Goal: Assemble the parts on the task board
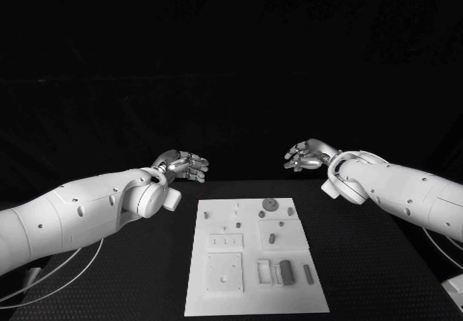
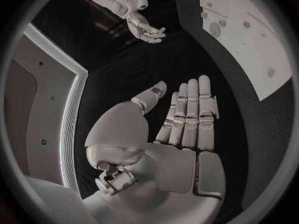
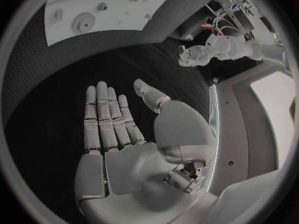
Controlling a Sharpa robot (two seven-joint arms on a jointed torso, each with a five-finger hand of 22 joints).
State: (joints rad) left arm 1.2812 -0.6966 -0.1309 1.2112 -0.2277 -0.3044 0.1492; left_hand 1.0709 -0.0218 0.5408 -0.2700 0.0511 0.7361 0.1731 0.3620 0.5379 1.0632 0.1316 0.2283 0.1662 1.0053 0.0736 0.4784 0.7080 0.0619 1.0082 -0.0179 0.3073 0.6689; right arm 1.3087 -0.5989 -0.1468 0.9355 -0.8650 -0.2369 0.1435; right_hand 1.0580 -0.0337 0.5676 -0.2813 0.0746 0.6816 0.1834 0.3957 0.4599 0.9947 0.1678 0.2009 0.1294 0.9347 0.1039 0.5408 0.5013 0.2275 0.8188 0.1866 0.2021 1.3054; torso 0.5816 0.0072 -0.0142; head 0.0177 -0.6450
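The white task board [image 1: 253,294] lies in the middle of the black table, with small grey parts on it: a round disc [image 1: 271,204], a dark cylinder [image 1: 286,273] and a thin bar [image 1: 308,273]. My left hand [image 1: 183,164] hangs above the table beyond the board's far left corner, fingers partly curled and close together, holding nothing. My right hand [image 1: 309,156] hovers beyond the far right corner, fingers partly curled and empty. The left wrist view shows my left hand's flat palm [image 2: 185,129], the board [image 2: 261,45] and my right hand [image 2: 148,31]. The right wrist view shows my right hand [image 3: 121,129] and the board [image 3: 99,5].
Black table [image 1: 376,267] surrounds the board on both sides. Cables [image 1: 29,284] trail at the near left edge, and a cable with a small pale item [image 1: 453,284] sits at the near right edge. My left hand [image 3: 193,55] appears across in the right wrist view.
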